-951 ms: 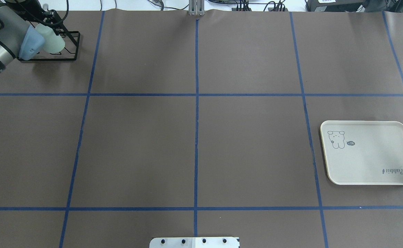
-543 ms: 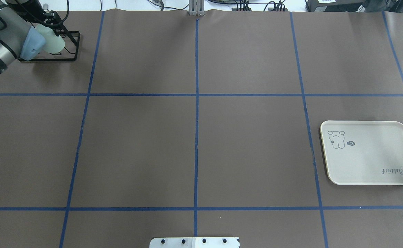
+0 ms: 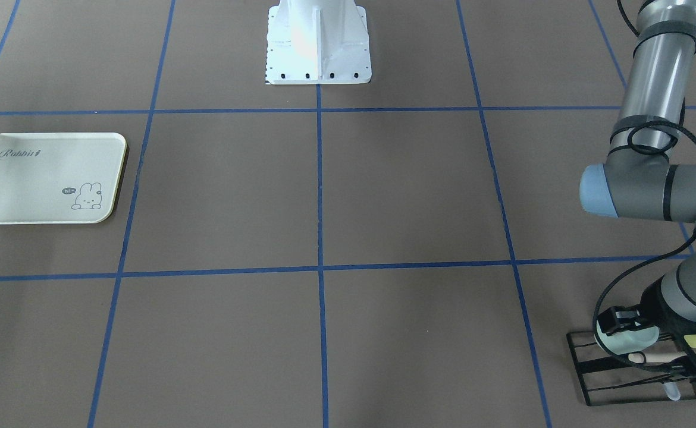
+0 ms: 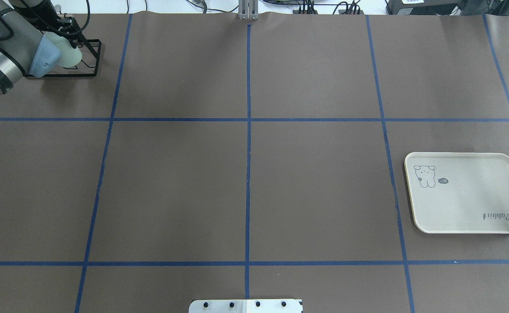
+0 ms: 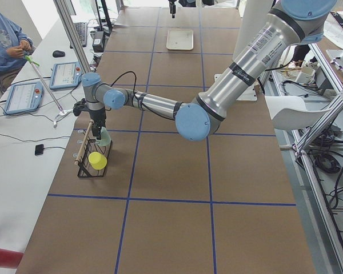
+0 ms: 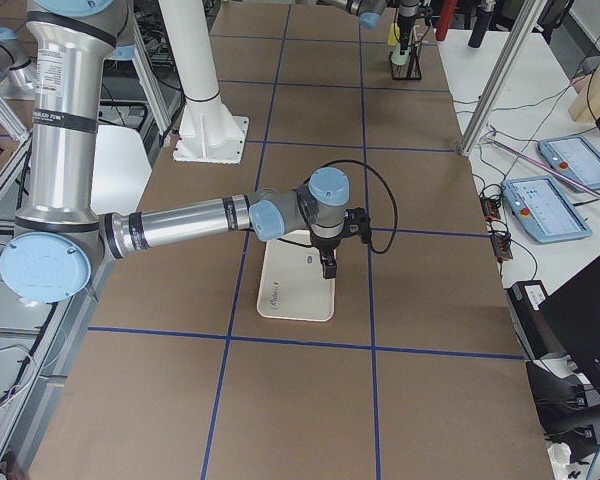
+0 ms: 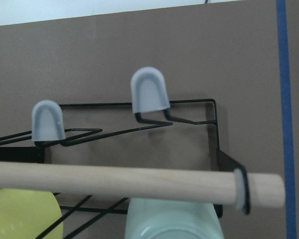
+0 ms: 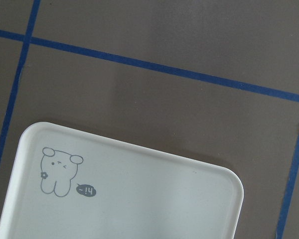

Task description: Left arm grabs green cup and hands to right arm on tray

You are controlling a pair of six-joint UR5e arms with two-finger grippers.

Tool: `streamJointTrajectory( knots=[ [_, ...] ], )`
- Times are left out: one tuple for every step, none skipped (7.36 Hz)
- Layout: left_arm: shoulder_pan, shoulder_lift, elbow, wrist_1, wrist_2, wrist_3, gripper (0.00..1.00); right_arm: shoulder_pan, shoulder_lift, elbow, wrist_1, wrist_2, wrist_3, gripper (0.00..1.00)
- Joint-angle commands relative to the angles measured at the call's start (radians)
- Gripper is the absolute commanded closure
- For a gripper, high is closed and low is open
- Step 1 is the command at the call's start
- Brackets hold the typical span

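I see the pale mint-green plastic cup (image 3: 624, 340) tipped on the black wire rack (image 3: 627, 371), the cream rectangular tray (image 4: 467, 204) flat, well apart.

One green cup (image 5: 105, 137), one yellow cup (image 5: 97, 160), one tray (image 4: 467, 204) — one rack (image 7: 149, 92).

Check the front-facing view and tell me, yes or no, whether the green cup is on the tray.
No: the green cup is at the black wire rack, across the table from the tray.
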Motion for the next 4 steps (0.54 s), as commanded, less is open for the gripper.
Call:
streamJointTrajectory(
  knots=[
    [0.01,-0.01,0.001,0.001,0.0,0.0,0.13,-0.002,0.0,-0.005,0.0,0.0,-0.001,0.0],
    [0.011,-0.011,0.001,0.001,0.0,0.0,0.14,-0.004,0.0,-0.007,0.0,0.0,-0.001,0.0],
    [0.011,-0.011,0.002,0.001,0.001,0.002,0.16,-0.004,0.0,-0.007,0.0,0.0,0.0,0.0],
    [0.011,-0.011,0.001,0.001,0.002,0.003,0.16,-0.004,0.0,-0.007,0.0,0.0,-0.001,0.0]
  ],
)
